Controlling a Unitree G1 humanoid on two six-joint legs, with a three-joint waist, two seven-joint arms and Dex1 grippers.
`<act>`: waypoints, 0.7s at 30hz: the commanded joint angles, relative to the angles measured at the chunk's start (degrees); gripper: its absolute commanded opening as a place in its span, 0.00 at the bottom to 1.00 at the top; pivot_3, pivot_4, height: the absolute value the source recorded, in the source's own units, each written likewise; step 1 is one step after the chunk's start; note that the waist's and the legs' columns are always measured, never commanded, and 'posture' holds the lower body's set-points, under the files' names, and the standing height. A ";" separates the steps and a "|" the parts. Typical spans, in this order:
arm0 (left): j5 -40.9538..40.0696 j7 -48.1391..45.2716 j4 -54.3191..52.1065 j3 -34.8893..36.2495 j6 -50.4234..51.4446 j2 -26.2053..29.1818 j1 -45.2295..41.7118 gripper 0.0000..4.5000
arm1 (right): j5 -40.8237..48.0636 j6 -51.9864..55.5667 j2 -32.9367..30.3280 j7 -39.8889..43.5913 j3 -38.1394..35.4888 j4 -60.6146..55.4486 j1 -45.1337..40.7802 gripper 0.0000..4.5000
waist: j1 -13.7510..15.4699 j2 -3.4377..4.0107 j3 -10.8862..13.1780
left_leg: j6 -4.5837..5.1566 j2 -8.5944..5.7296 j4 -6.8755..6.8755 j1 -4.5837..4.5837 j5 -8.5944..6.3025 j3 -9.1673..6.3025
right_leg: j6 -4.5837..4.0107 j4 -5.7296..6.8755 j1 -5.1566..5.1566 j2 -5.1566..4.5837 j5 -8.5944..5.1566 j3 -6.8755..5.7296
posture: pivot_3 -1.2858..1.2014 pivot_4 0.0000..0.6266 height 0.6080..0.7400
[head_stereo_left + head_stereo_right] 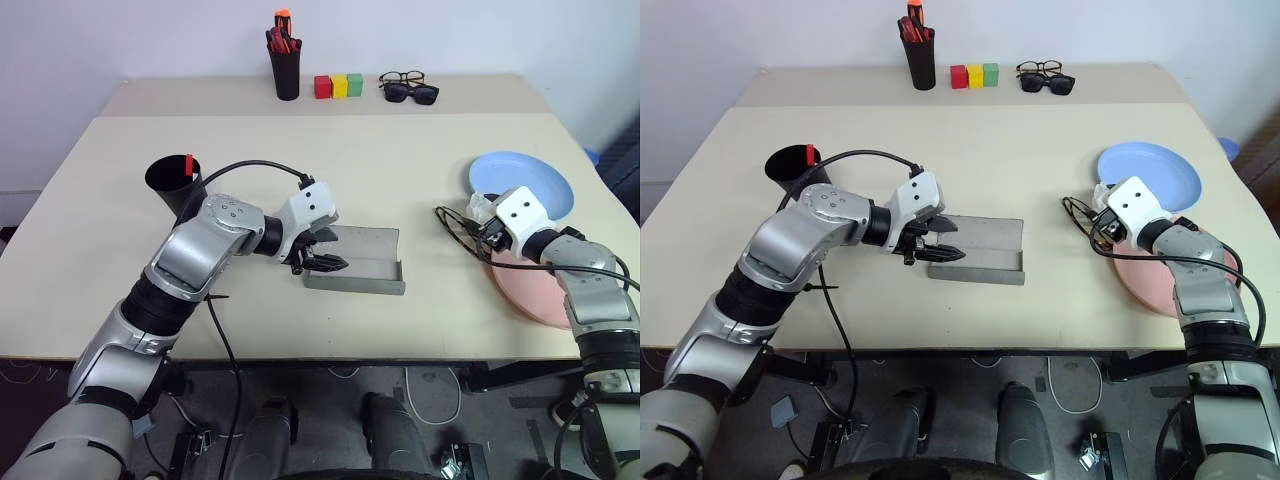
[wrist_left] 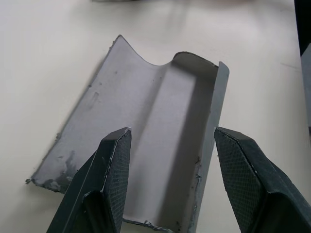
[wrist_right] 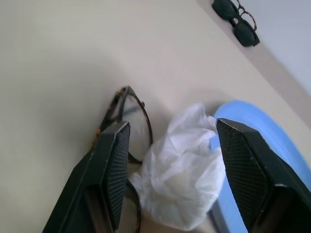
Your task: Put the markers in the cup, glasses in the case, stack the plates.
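While the table (image 1: pixel 300 160) carries everything, the largest task things sit at the robot's right: two plates, one light blue (image 1: pixel 535 178) and one pink (image 1: pixel 540 295), the blue one lying beyond the pink one, so stacking is still to be done. One grey case (image 1: pixel 358 262) lies open near the middle, its long axis running left to right across the table, its lining empty. One black cup (image 1: pixel 172 182) stands at the left with a red marker tip (image 1: pixel 188 162) showing above its rim; a second marker cannot be made out.

One pair of wire-framed glasses (image 3: pixel 127 120) lies on the table just beside the blue plate, against a crumpled white plastic wrap (image 3: pixel 181 171). They lie just ahead of the right gripper (image 3: pixel 169 160), toward its left finger, and its fingers stand wide, holding nothing. That arm is clearly the nearer. The left gripper (image 2: pixel 167 172) hovers over the case's left end, fingers wide and empty.

At the far edge stand one pen holder (image 1: pixel 286 62), three coloured blocks (image 1: pixel 338 86) and two other pairs of spectacles (image 1: pixel 408 87).
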 commanded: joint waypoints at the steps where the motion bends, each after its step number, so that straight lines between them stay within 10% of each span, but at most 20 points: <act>1: -0.81 0.41 -1.41 0.79 -0.32 -0.14 -0.36 0.60 | 13.62 18.00 2.02 1.88 -6.34 -12.38 2.11 0.64 | 0.06 0.00 0.00 | 0.00 0.00 0.00 0.00 0.00 -0.01 | 0.00 0.00 0.00 0.00 0.00 0.00 | 0.52 0.24 1.00; 10: -1.24 0.78 -0.15 0.77 -0.46 -0.94 -0.67 0.60 | 49.74 57.22 13.97 -15.01 -23.67 -29.56 1.00 0.64 | 0.24 0.01 0.00 | 0.01 0.00 0.02 0.00 -0.01 -0.06 | -0.02 0.02 0.00 0.00 0.00 0.00 | 0.52 0.24 1.00; 21: -1.85 1.92 -0.07 0.93 0.18 -1.40 -0.73 0.60 | 41.94 49.81 17.85 -30.95 -23.26 -25.56 0.23 0.64 | 0.10 0.04 0.00 | 0.02 -0.01 0.00 -0.01 -0.01 -0.02 | -0.01 0.04 -0.05 0.01 0.00 0.00 | 0.52 0.24 1.00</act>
